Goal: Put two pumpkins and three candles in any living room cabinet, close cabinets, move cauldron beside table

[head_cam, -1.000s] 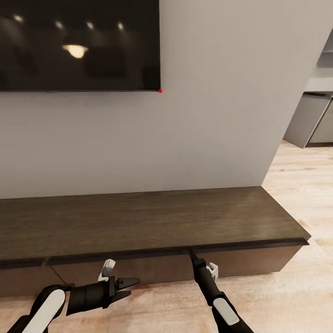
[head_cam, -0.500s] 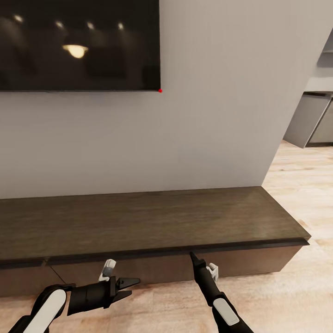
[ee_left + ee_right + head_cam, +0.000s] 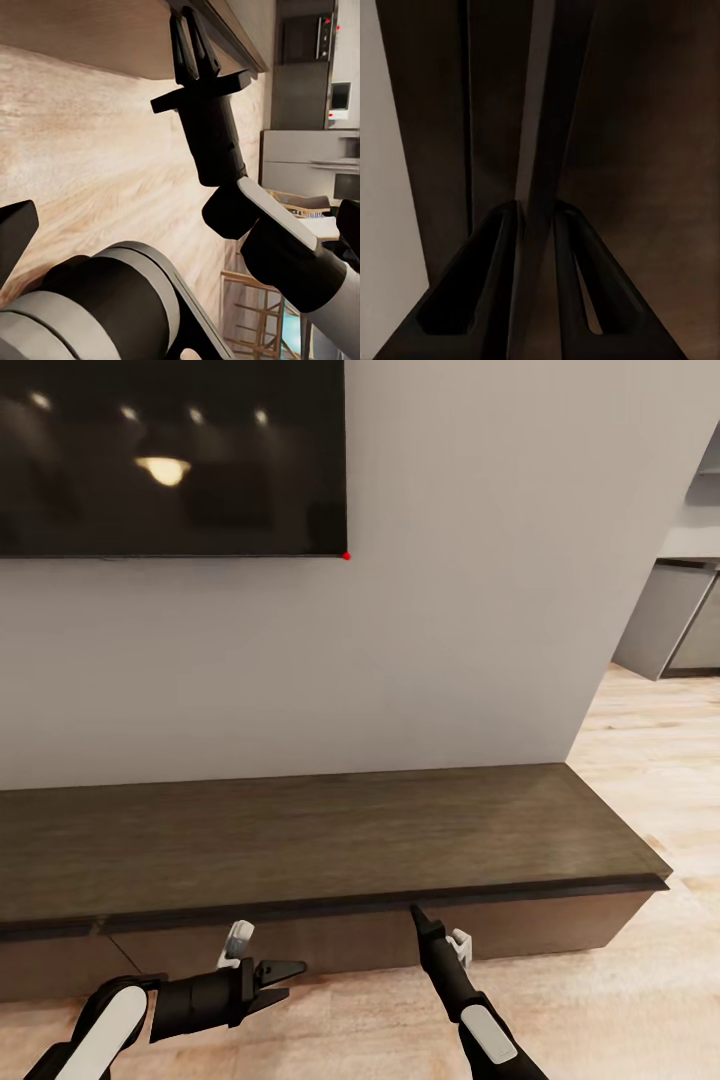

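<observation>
The long low dark-brown cabinet (image 3: 300, 840) runs along the wall in the head view, and its flat drawer fronts (image 3: 330, 945) look closed. My right gripper (image 3: 414, 909) points up at the seam under the cabinet top. Its fingers are a little apart, with the tips at that edge (image 3: 191, 19). In the right wrist view the narrow fingers (image 3: 502, 247) sit against dark wood (image 3: 645, 112). My left gripper (image 3: 285, 980) hangs low in front of the drawer fronts, open and empty, pointing toward the right arm. The pumpkins, candles and cauldron are out of view.
A dark wall-mounted TV (image 3: 170, 455) hangs above the cabinet. Pale wood floor (image 3: 650, 980) lies in front of the cabinet and past its right end. Grey kitchen cupboards (image 3: 680, 620) stand further back on the right.
My left gripper has drifted slightly to the right. The right arm and the cabinet look unchanged.
</observation>
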Controlling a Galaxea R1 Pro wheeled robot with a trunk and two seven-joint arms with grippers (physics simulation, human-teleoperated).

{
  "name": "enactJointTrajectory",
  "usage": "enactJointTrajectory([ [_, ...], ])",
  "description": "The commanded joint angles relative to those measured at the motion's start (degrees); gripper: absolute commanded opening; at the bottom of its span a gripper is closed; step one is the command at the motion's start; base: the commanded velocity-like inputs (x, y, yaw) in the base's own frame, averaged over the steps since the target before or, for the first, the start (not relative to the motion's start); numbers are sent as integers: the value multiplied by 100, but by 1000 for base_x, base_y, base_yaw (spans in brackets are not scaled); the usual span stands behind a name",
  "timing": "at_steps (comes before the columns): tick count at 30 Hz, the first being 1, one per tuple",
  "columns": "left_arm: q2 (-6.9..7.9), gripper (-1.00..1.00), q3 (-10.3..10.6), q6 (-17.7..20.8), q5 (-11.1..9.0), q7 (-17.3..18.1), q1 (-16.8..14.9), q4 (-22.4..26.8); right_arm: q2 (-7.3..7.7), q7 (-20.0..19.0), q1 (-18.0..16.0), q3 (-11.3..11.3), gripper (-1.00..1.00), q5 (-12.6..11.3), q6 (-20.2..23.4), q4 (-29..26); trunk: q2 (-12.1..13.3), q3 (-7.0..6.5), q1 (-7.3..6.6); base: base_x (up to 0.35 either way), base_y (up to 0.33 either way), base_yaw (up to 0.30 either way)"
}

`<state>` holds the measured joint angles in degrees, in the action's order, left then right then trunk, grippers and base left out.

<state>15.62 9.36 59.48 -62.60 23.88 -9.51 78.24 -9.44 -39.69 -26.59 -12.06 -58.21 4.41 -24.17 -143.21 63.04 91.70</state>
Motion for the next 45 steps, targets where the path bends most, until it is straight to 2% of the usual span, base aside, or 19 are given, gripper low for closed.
enactJointTrajectory([
  [1,3,100,4,4,38,47,-5,-2,-5,-74,-7,9,-100,-86,70,-9,-3,4,-2,-54,0,0],
  [15,2,100,4,5,40,47,-6,-2,-5,-74,-6,7,-100,-86,69,-9,-3,4,-2,-87,0,0],
  [33,2,100,4,2,43,47,-7,-2,-14,-74,-5,6,-100,-86,69,-9,-3,4,-2,-257,0,0],
  [45,2,100,4,4,42,47,-7,-2,-12,-74,-5,8,-100,-86,69,-9,-3,4,-2,-132,0,0],
])
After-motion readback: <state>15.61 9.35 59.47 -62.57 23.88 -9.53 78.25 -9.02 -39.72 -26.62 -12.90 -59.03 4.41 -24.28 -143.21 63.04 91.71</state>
